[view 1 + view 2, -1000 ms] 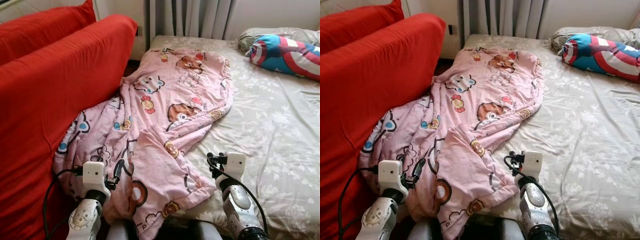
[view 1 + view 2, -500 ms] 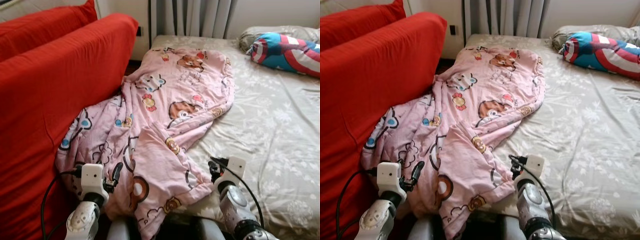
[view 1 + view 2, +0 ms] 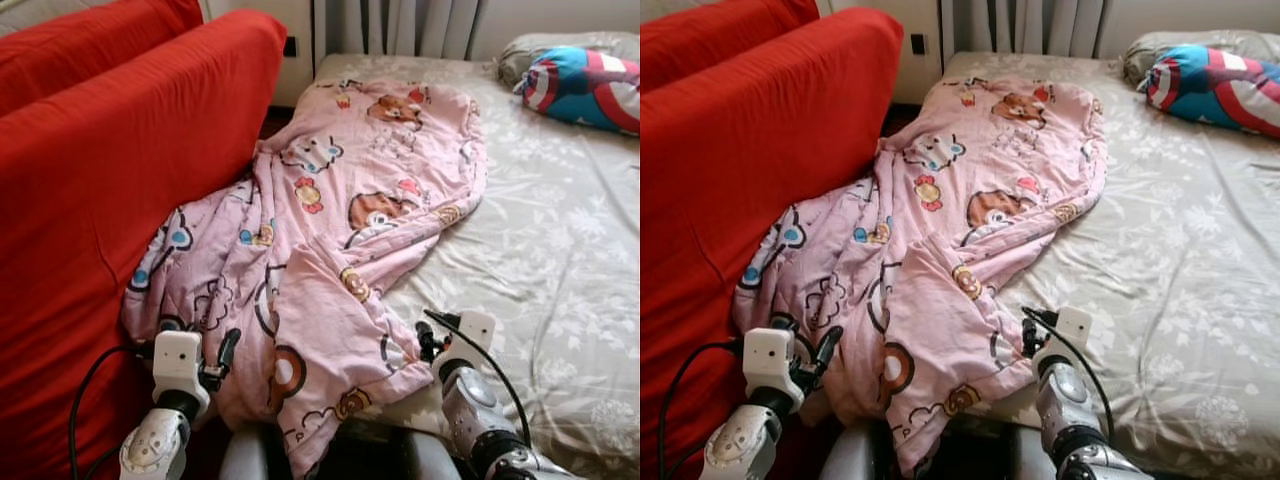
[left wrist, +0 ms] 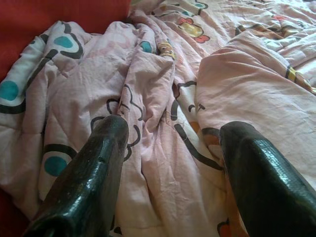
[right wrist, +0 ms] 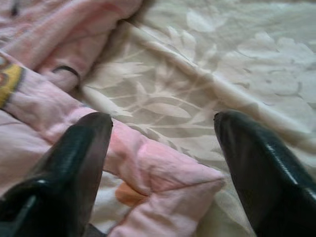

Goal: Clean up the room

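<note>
Between the spread fingers [image 4: 84,192] of the left gripper [image 4: 170,163] lies rumpled pink cloth, ungrasped. The right gripper [image 5: 163,163] is likewise parted, poised over a corner of the same pink cartoon blanket [image 3: 340,230] where it meets the beige floral sheet [image 3: 560,260]. No writing is legible on either. The blanket sprawls from the bed's far side down to its near edge, bunched against the red sofa [image 3: 110,170]. A blue, red and white pillow [image 3: 585,85] sits at the far right. Compared with a second ago, both grippers sit lower in frame, and the head camera has shifted.
</note>
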`<state>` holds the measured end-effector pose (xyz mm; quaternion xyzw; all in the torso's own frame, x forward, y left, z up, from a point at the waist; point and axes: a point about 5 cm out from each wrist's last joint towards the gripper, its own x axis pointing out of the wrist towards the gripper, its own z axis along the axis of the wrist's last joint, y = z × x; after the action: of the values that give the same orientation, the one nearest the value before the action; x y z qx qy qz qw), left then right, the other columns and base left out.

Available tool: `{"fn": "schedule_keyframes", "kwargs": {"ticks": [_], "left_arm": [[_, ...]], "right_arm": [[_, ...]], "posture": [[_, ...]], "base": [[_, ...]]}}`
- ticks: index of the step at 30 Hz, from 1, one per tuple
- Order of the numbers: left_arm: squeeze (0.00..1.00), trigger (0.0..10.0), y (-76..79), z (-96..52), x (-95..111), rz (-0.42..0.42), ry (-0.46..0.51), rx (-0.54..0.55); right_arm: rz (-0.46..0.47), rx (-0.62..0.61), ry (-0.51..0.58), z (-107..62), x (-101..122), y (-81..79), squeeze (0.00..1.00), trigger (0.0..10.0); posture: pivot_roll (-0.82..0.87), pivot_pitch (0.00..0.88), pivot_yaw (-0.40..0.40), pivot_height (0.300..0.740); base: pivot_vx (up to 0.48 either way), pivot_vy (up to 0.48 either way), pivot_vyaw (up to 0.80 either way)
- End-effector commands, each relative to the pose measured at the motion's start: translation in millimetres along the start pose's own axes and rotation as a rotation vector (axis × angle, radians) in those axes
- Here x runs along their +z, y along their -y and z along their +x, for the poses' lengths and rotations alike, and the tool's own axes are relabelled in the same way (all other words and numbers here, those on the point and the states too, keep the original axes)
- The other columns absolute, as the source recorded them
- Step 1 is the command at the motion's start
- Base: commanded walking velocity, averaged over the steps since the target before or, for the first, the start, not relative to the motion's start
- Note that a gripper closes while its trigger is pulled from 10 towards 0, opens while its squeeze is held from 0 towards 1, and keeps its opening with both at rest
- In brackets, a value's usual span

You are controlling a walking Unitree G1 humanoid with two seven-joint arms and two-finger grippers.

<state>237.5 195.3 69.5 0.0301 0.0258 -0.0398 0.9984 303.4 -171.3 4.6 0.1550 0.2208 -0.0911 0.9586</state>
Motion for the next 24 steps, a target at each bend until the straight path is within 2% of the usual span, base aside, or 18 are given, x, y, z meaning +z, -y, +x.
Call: {"fn": "schedule_keyframes", "kwargs": {"ticks": [1, 2, 3, 4, 5, 7, 14, 22, 24], "left_arm": [[0.00, 10.0, -1.5, -5.2, -3, 0.003, -0.030, -0.007], [0.00, 10.0, -1.4, -6.6, -3, 0.004, -0.032, -0.008], [0.00, 10.0, -1.3, -7.7, -3, 0.004, -0.035, -0.009], [0.00, 10.0, -1.2, -8.4, -3, 0.004, -0.037, -0.010], [0.00, 10.0, -0.6, -10.3, -3, 0.005, -0.042, -0.014], [0.00, 10.0, 0.2, -15.7, -3, 0.006, -0.050, -0.022], [0.00, 10.0, -4.2, -30.1, -3, 0.015, -0.080, -0.012], [0.00, 10.0, -5.6, -35.5, -4, 0.021, -0.096, -0.014], [0.00, 10.0, -4.9, -38.4, -3, 0.023, -0.110, -0.016]], "right_arm": [[0.019, -0.035, -0.011, -1.0, -3, 5.4, 1.00, 10.0], [0.023, -0.036, -0.011, -1.1, -3, 6.3, 1.00, 10.0], [0.030, -0.033, -0.013, -1.2, -4, 6.5, 0.53, 10.0], [0.034, -0.031, -0.014, -1.3, -4, 6.6, 0.53, 10.0], [0.049, -0.027, -0.023, -1.6, -5, 6.7, 0.00, 10.0], [0.096, -0.018, -0.033, -2.2, -8, 6.9, 0.00, 10.0], [0.151, -0.012, -0.033, -3.3, -11, 6.6, 0.00, 10.0], [0.181, 0.003, -0.020, -3.1, -10, 3.9, 0.00, 10.0], [0.212, 0.024, -0.007, -2.0, -7, 1.0, 0.00, 10.0]], "posture": [[0.10, 0.193, 0.039, 0.608], [0.10, 0.198, 0.040, 0.608], [0.10, 0.200, 0.040, 0.608], [0.10, 0.200, 0.040, 0.608], [0.11, 0.214, 0.042, 0.608], [0.11, 0.226, 0.043, 0.608], [0.13, 0.258, 0.052, 0.608], [0.14, 0.274, 0.058, 0.608], [0.14, 0.276, 0.059, 0.608]], "base": [[0.000, 0.000, 0.00], [0.000, 0.000, 0.00], [0.000, 0.000, 0.00], [0.000, 0.000, 0.00], [0.000, 0.000, 0.00], [0.000, 0.000, 0.00], [0.000, 0.000, 0.00], [0.000, 0.000, 0.00], [0.000, 0.000, 0.00]]}}
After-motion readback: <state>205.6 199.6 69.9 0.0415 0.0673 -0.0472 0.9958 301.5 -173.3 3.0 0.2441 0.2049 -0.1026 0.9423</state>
